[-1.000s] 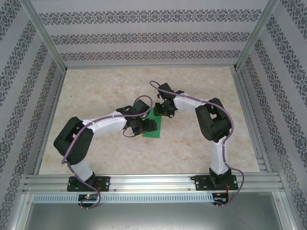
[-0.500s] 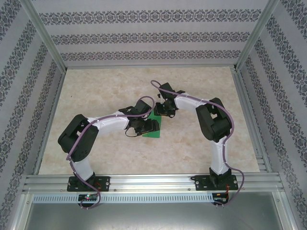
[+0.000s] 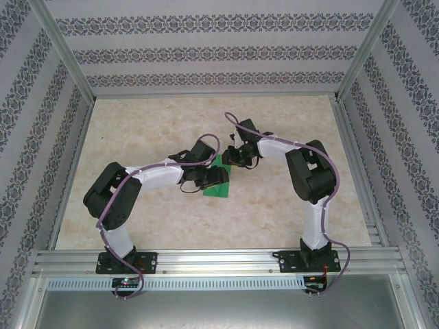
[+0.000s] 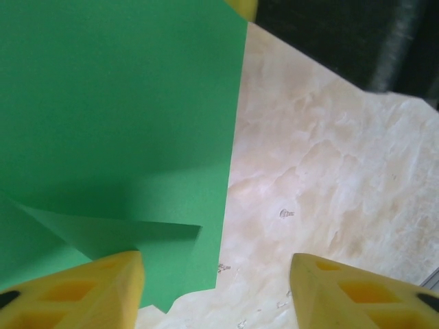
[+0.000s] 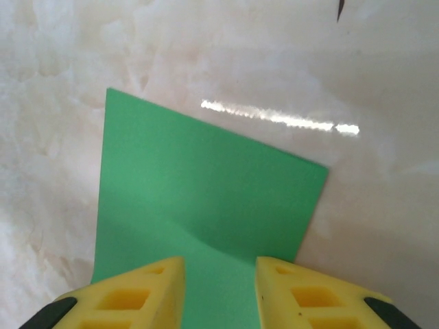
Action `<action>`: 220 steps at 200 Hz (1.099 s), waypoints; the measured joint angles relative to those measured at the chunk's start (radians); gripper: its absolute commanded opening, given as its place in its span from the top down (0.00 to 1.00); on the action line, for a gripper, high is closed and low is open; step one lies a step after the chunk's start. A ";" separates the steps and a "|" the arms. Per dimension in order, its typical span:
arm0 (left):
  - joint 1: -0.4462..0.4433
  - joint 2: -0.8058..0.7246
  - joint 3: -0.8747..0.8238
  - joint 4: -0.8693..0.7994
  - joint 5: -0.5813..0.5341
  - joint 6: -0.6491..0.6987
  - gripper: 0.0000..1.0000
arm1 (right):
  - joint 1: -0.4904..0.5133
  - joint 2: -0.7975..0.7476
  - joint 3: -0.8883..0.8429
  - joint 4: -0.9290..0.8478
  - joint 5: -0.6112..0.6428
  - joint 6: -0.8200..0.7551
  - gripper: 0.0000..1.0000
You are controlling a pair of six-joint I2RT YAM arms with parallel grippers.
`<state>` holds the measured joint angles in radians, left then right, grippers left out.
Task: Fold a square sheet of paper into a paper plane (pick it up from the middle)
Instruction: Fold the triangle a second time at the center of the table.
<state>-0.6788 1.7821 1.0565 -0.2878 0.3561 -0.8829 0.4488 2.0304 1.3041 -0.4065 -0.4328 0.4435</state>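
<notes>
**Square sheet of paper (image 3: 219, 191) flat mid-tabletop (image 3: 137, 130), nothing clamped**

Sheet is bright green and lies about the middle of the tabletop, well apart from all four edges. In the top view it sits between the two arms' tool ends, which partly cover it.

Left gripper (image 4: 216, 291): jaws wide apart, holding nothing. In the left wrist view, one yellow finger (image 4: 82, 291) is over the sheet's near corner. The other is over bare marble, beside the sheet's straight edge. A folded triangular flap with a sharp crease shows right by the finger on the paper side.

Right gripper (image 5: 219, 291): jaws part-way apart with a narrow gap, green visible through it. Both fingers (image 5: 130, 295) are over the sheet's opposite side edges. A slight buckle shadow sits in the paper just ahead of them. Can't tell whether the tips press on the sheet or hang just above it.
</notes>
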 measured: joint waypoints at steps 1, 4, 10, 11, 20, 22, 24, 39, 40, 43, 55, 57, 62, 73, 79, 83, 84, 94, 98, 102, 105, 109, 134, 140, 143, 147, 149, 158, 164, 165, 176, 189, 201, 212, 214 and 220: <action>0.000 0.000 -0.001 0.000 0.000 0.002 0.53 | 0.000 -0.001 -0.003 0.000 -0.004 0.000 0.66; 0.000 0.000 -0.003 0.001 0.000 0.002 0.54 | -0.003 -0.005 -0.007 0.001 -0.012 0.000 0.66; 0.002 0.000 -0.009 0.004 -0.002 0.002 0.57 | -0.006 -0.015 -0.018 0.006 -0.030 0.003 0.67; 0.002 0.000 -0.010 0.004 -0.002 0.000 0.58 | -0.006 -0.016 -0.019 0.007 -0.032 0.004 0.67; 0.004 0.000 -0.016 0.005 -0.004 -0.005 0.61 | -0.013 -0.034 -0.034 0.017 -0.056 0.007 0.66; 0.004 0.000 -0.017 0.005 -0.004 -0.004 0.62 | -0.013 -0.038 -0.038 0.020 -0.061 0.008 0.66; 0.004 0.000 -0.018 0.005 -0.004 -0.004 0.62 | -0.013 -0.042 -0.041 0.022 -0.067 0.008 0.67; 0.005 0.000 -0.024 0.005 -0.006 -0.006 0.67 | -0.019 -0.079 -0.067 0.040 -0.101 0.011 0.66; 0.005 0.000 -0.024 0.005 -0.007 -0.007 0.67 | -0.019 -0.083 -0.069 0.042 -0.103 0.011 0.66; 0.005 0.000 -0.024 0.005 -0.006 -0.006 0.68 | -0.019 -0.090 -0.074 0.045 -0.107 0.011 0.66; 0.005 0.000 -0.024 0.005 -0.007 -0.009 0.71 | -0.019 -0.117 -0.096 0.057 -0.127 0.015 0.66; 0.005 0.000 -0.024 0.005 -0.006 -0.008 0.72 | -0.019 -0.121 -0.100 0.060 -0.131 0.015 0.66; 0.005 0.000 -0.024 0.005 -0.007 -0.009 0.73 | -0.019 -0.130 -0.109 0.067 -0.138 0.019 0.66; 0.005 0.000 -0.024 0.005 -0.008 -0.010 0.77 | -0.019 -0.148 -0.136 0.085 -0.154 0.027 0.66; 0.005 0.000 -0.025 0.005 -0.010 -0.009 0.79 | -0.019 -0.155 -0.149 0.089 -0.161 0.028 0.66; 0.005 0.000 -0.025 0.005 -0.012 -0.008 0.80 | -0.019 -0.160 -0.160 0.093 -0.167 0.031 0.66; 0.005 0.000 -0.025 0.005 -0.013 -0.009 0.81 | -0.019 -0.161 -0.162 0.093 -0.168 0.031 0.66; 0.005 0.000 -0.025 0.005 -0.018 -0.009 0.84 | -0.019 -0.170 -0.189 0.100 -0.181 0.038 0.67; 0.005 0.000 -0.025 0.004 -0.021 -0.009 0.85 | -0.019 -0.174 -0.200 0.103 -0.186 0.039 0.67; 0.005 0.000 -0.025 0.004 -0.022 -0.009 0.86 | -0.019 -0.175 -0.209 0.106 -0.191 0.042 0.67; 0.005 0.000 -0.025 0.004 -0.023 -0.008 0.87 | -0.019 -0.177 -0.216 0.109 -0.193 0.045 0.68; 0.005 0.000 -0.025 0.004 -0.025 -0.008 0.88 | -0.019 -0.179 -0.226 0.112 -0.198 0.050 0.68; 0.007 0.000 -0.027 0.004 -0.029 -0.007 0.94 | -0.019 -0.185 -0.285 0.150 -0.231 0.078 0.70; 0.009 0.000 -0.027 0.004 -0.029 -0.006 0.95 | -0.019 -0.185 -0.297 0.159 -0.238 0.084 0.70; 0.010 0.000 -0.027 0.004 -0.029 -0.006 0.95 | -0.019 -0.186 -0.303 0.162 -0.242 0.088 0.70; 0.011 0.000 -0.027 0.004 -0.029 -0.005 0.96 | -0.019 -0.186 -0.311 0.166 -0.246 0.091 0.70; 0.011 0.000 -0.027 0.004 -0.029 -0.005 0.96 | -0.019 -0.186 -0.314 0.170 -0.250 0.093 0.70; 0.013 0.000 -0.027 0.004 -0.029 -0.005 0.96 | -0.017 -0.186 -0.323 0.179 -0.255 0.103 0.70; 0.013 0.000 -0.027 0.004 -0.029 -0.005 0.96 | -0.017 -0.186 -0.328 0.187 -0.260 0.107 0.70; 0.014 0.000 -0.027 0.004 -0.029 -0.005 0.96 | -0.017 -0.186 -0.329 0.188 -0.261 0.108 0.70; 0.014 0.000 -0.028 0.004 -0.029 -0.005 0.97 | -0.013 -0.186 -0.333 0.200 -0.269 0.114 0.70; 0.016 0.000 -0.029 0.004 -0.029 -0.005 0.97 | -0.010 -0.186 -0.334 0.213 -0.277 0.119 0.69; 0.018 0.000 -0.029 0.004 -0.029 -0.005 0.98 | -0.003 -0.186 -0.335 0.225 -0.282 0.124 0.69; 0.018 0.000 -0.029 0.004 -0.029 -0.005 0.98 | 0.001 -0.186 -0.336 0.233 -0.287 0.129 0.69; 0.018 0.000 -0.029 0.004 -0.029 -0.005 0.98 | 0.002 -0.186 -0.336 0.235 -0.288 0.130 0.69; 0.018 0.000 -0.029 0.004 -0.029 -0.005 0.98 | 0.003 -0.186 -0.336 0.238 -0.291 0.132 0.69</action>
<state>-0.6613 1.7821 1.0275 -0.2840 0.3275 -0.8883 0.4519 1.8446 0.9684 -0.1688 -0.7238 0.5751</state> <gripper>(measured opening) 0.053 0.309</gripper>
